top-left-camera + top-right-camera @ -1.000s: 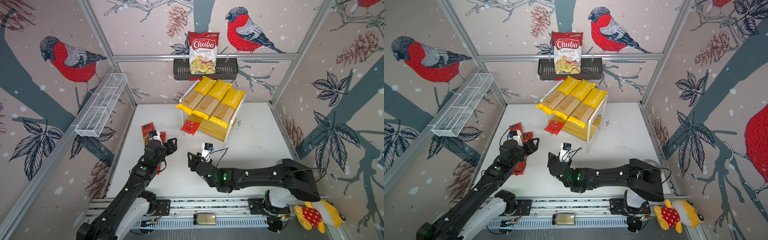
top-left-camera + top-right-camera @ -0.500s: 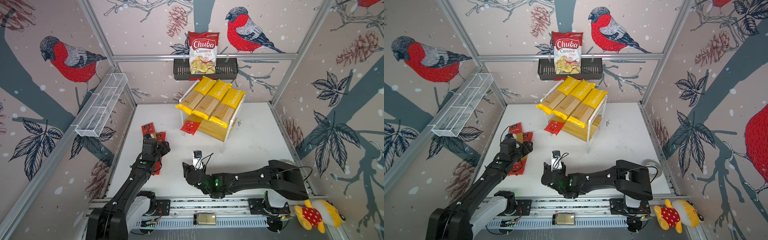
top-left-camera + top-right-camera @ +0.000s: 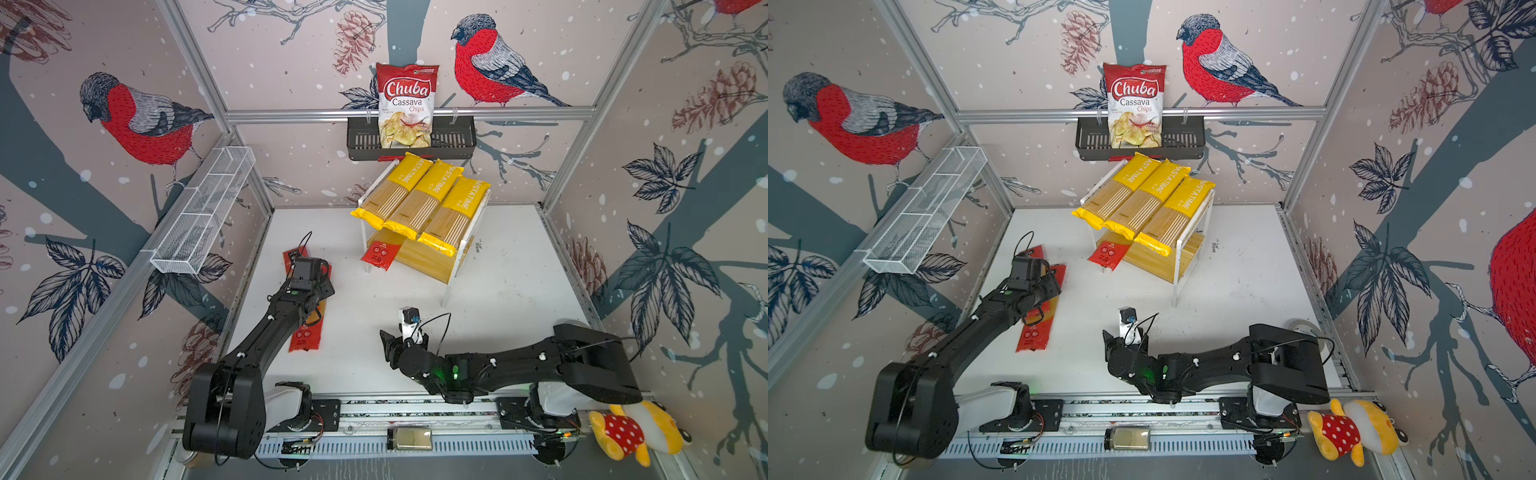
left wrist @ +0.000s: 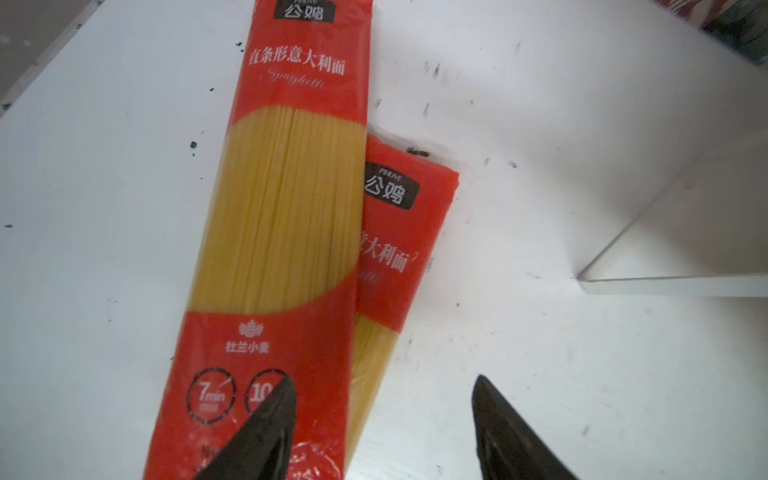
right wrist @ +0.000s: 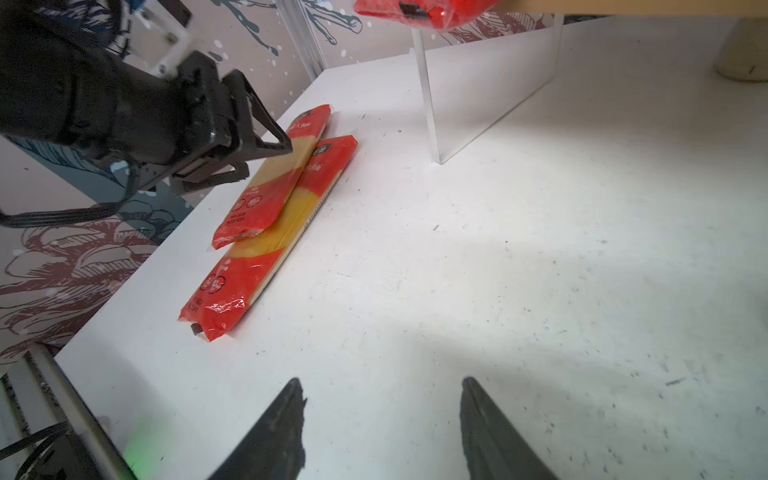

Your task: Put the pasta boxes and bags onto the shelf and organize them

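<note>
Likely light, slick, brittle-filled red-and-clear plastic spaghetti pack [image 4: 282,208] at tabletop [image 3: 498,291] 9 o'clock, pinch mid-length; left fingers [image 4: 266,432] and right fingers [image 5: 274,432] parted, empty.

Black jointed arms [image 3: 519,361], white bases [image 3: 282,401], black cables [image 5: 62,215], green light [image 3: 455,369]

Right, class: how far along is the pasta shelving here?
Done: three yellow bags lie side by side on the top tier of the shelf; one red pack lies on the lower tier. In hand: nothing yet; the left gripper hovers open over two overlapping red packs on the table. The right gripper is open and empty. Left: shelving those two.
</note>
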Robot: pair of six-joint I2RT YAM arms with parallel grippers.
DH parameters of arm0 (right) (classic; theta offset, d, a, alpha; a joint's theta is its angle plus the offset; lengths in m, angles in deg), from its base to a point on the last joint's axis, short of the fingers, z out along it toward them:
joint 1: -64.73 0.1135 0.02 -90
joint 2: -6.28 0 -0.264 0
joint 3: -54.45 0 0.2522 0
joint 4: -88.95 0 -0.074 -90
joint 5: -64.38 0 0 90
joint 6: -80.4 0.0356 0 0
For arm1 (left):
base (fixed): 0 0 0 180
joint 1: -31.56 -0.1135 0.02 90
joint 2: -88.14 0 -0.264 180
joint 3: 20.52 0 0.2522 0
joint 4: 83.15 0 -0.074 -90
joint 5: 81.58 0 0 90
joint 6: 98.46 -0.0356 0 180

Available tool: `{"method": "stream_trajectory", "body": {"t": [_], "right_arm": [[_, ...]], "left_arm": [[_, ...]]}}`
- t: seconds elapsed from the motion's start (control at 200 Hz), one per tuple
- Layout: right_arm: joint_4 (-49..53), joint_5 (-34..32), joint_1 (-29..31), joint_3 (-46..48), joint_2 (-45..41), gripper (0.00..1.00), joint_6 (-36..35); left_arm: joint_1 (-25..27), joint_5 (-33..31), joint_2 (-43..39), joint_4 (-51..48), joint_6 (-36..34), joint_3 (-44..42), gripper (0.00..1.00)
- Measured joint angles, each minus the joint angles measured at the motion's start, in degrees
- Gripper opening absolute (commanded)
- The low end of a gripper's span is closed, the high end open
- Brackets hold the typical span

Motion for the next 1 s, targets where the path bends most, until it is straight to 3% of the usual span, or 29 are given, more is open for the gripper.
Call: {"method": "stream_trajectory", "body": {"t": [0.265,0.465,0.745,1.001], "right_arm": [[-5.0,3.1,-1.1,1.7,-0.3,0.6,-0.6],[-7.9,6.3,-2.9,1.4,0.5,0.61,1.1],[-7.5,9.8,-3.3,-3.9,4.2,0.6,-0.1],[-4.4,11.5,-2.9,-13.7,12.3,0.55,-1.9]], "left_arm": [[0.0,-1.7,7.5,-5.9,-1.6,2.2,0.54],[-0.1,-3.5,8.1,-5.7,-1.6,1.0,0.26],[0.0,-3.9,6.4,-5.9,-1.2,0.7,0.08],[-0.6,-4.3,5.4,-8.4,-2.7,2.8,0.01]]}}
